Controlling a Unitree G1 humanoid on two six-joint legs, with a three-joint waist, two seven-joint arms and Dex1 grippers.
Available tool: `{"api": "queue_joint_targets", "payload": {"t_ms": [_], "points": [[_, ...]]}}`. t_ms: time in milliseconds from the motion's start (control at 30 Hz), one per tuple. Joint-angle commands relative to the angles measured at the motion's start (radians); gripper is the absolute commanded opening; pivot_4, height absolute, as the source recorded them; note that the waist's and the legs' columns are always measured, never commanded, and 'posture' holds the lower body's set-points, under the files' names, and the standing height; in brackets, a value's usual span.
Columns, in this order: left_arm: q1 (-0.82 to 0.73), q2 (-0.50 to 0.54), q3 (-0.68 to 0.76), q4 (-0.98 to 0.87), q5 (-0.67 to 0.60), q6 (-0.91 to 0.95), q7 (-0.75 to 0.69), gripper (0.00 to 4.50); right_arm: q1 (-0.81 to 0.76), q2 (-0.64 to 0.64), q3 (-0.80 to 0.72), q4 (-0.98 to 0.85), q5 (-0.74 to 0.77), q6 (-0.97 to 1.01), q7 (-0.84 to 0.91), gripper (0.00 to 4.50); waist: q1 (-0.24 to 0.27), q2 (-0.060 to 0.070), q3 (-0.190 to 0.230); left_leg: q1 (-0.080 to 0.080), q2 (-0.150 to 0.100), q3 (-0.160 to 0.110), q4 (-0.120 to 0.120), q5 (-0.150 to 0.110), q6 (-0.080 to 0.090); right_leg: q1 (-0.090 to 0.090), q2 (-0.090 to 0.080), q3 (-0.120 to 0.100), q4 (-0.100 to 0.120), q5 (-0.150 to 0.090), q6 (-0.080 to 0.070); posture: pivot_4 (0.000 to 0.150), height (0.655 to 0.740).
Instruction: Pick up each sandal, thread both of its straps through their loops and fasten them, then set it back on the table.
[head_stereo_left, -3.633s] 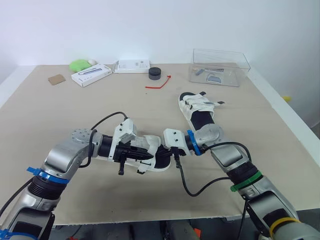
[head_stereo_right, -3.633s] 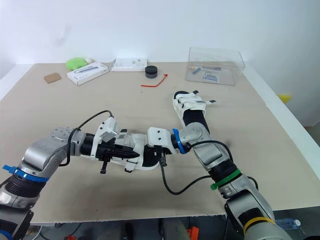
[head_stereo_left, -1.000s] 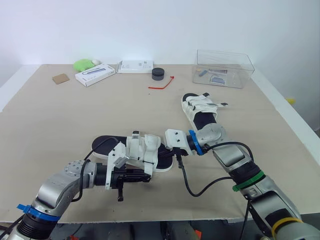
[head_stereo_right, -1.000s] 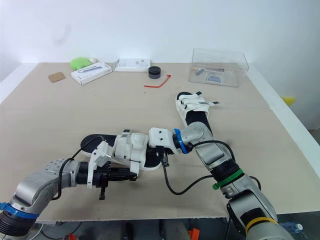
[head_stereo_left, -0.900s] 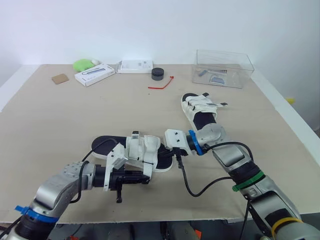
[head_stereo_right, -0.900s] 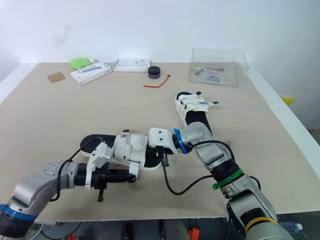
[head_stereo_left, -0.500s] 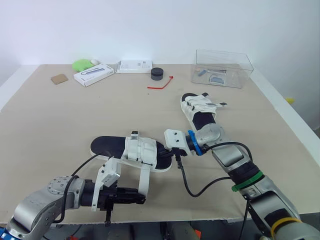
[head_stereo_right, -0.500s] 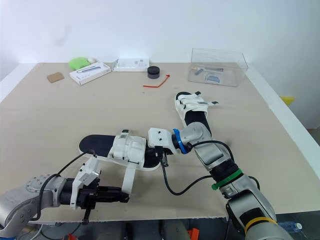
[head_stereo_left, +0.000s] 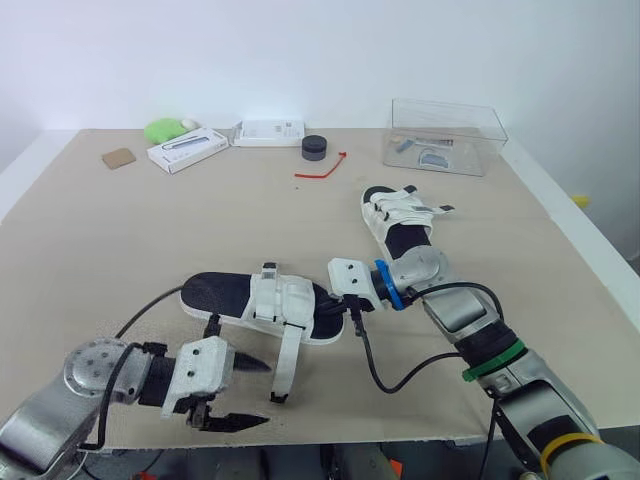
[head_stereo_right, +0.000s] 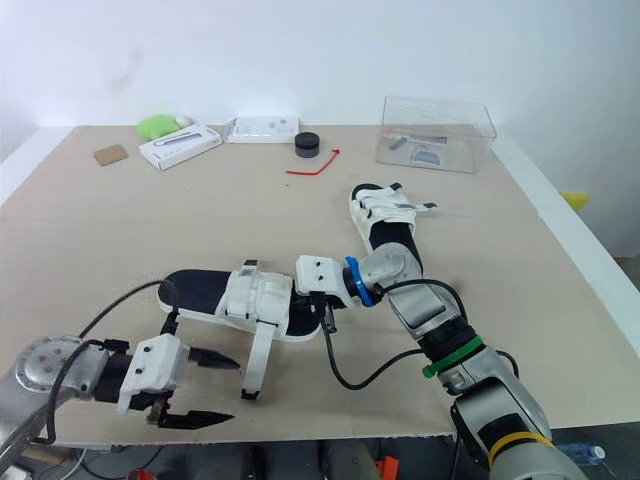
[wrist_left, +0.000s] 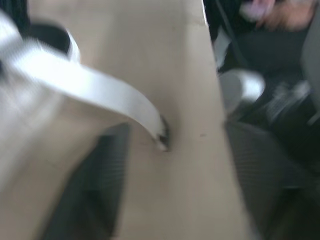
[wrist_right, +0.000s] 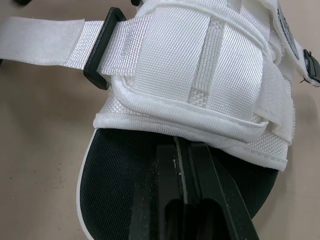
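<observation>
The near sandal (head_stereo_left: 262, 303), black sole with white straps, lies flat on the table. Its long white strap (head_stereo_left: 285, 362) runs through the black loop (wrist_right: 102, 50) and trails loose toward the front edge, its tip (wrist_left: 160, 136) resting on the table. My left gripper (head_stereo_left: 263, 393) is open just left of that strap end, holding nothing. My right gripper (wrist_right: 182, 146) is shut, its fingers pressed flat on the sandal's black footbed under the white upper. The second sandal (head_stereo_left: 400, 220) lies farther back with its straps across the top.
A clear plastic box (head_stereo_left: 445, 135) stands at the back right. Along the back are two white boxes (head_stereo_left: 183, 150) (head_stereo_left: 270, 132), a black round object (head_stereo_left: 314, 147), a red tie (head_stereo_left: 320, 168), a green object (head_stereo_left: 165, 128) and a brown card (head_stereo_left: 118, 158). The table's front edge (head_stereo_left: 330, 438) is close to my left gripper.
My left gripper pulled the strap out toward the front edge, then opened and let it go. The strap now lies loose. The right gripper has stayed on the footbed.
</observation>
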Motion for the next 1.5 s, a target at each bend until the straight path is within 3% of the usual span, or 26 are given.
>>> {"api": "queue_joint_targets", "payload": {"t_ms": [33, 133, 300, 767, 867, 1067, 1100, 1133, 1300, 1500], "points": [[-0.087, -0.015, 0.03, 0.106, 0.151, -0.394, -0.024, 4.12, 0.026, -0.013, 0.05, 0.059, -0.054, 0.016, 0.015, 0.0, 0.0, 0.0, 0.0, 0.0, 0.0, 0.0, 0.0, 0.0, 0.0, 0.0, 0.0, 0.0, 0.0, 0.0, 0.0, 0.15, 0.74], [-0.204, -0.038, 0.011, 0.241, 0.294, -0.733, 0.009, 4.12, 0.023, -0.01, 0.051, 0.063, -0.056, 0.013, 0.017, 0.0, 0.002, 0.0, 0.0, 0.0, 0.0, 0.0, 0.0, 0.0, 0.0, 0.0, 0.0, 0.0, 0.0, 0.0, -0.001, 0.15, 0.74], [-0.294, -0.062, -0.091, 0.397, 0.409, -1.015, 0.036, 4.12, 0.016, -0.005, 0.053, 0.068, -0.057, 0.011, 0.016, 0.0, -0.001, 0.0, -0.001, 0.001, 0.0, 0.004, -0.001, -0.001, 0.002, 0.0, 0.0, 0.003, 0.0, 0.001, 0.0, 0.15, 0.74], [-0.354, -0.129, -0.269, 0.419, 0.429, -0.992, 0.107, 4.12, 0.038, -0.028, 0.045, 0.035, -0.058, 0.022, 0.008, 0.0, 0.0, 0.0, -0.001, 0.002, 0.001, 0.009, -0.001, -0.002, 0.004, 0.0, 0.0, 0.006, 0.0, 0.005, 0.007, 0.15, 0.74], [-0.357, -0.116, -0.282, 0.416, 0.428, -0.969, 0.102, 3.36, 0.04, -0.032, 0.044, 0.031, -0.058, 0.024, 0.007, 0.0, 0.0, 0.0, -0.001, 0.002, 0.001, 0.009, -0.001, -0.002, 0.005, 0.0, 0.0, 0.006, 0.0, 0.005, 0.007, 0.15, 0.74], [-0.363, -0.113, -0.286, 0.42, 0.415, -0.915, 0.11, 0.73, 0.038, -0.025, 0.046, 0.035, -0.059, 0.022, 0.004, 0.0, 0.0, 0.0, -0.001, 0.002, 0.001, 0.01, -0.001, -0.002, 0.005, 0.0, 0.0, 0.007, 0.0, 0.005, 0.007, 0.15, 0.74], [-0.355, -0.114, -0.284, 0.419, 0.387, -0.881, 0.108, 0.2, 0.037, -0.024, 0.046, 0.036, -0.059, 0.021, 0.004, 0.0, 0.0, 0.0, -0.001, 0.002, 0.001, 0.01, -0.001, -0.002, 0.005, 0.0, 0.0, 0.007, 0.0, 0.005, 0.007, 0.15, 0.74], [-0.345, -0.114, -0.28, 0.41, 0.345, -0.826, 0.103, 0.08, 0.037, -0.023, 0.046, 0.036, -0.058, 0.021, 0.004, 0.0, 0.0, 0.0, -0.001, 0.002, 0.001, 0.01, -0.001, -0.002, 0.005, 0.0, 0.0, 0.007, 0.0, 0.005, 0.007, 0.15, 0.74], [-0.326, -0.084, -0.227, 0.293, 0.05, -0.455, 0.068, 0.08, 0.038, -0.025, 0.046, 0.037, -0.059, 0.018, 0.004, 0.0, -0.001, 0.0, -0.001, 0.002, 0.001, 0.01, -0.001, -0.002, 0.005, -0.001, 0.001, 0.007, 0.0, 0.005, 0.008, 0.15, 0.74], [-0.439, -0.032, -0.123, 0.212, -0.427, 0.185, 0.091, 0.08, 0.034, -0.023, 0.049, 0.046, -0.062, 0.014, 0.005, 0.0, -0.001, 0.0, -0.001, 0.002, 0.001, 0.008, 0.0, -0.002, 0.005, 0.0, 0.006, 0.004, 0.001, 0.005, 0.009, 0.15, 0.74]]}}
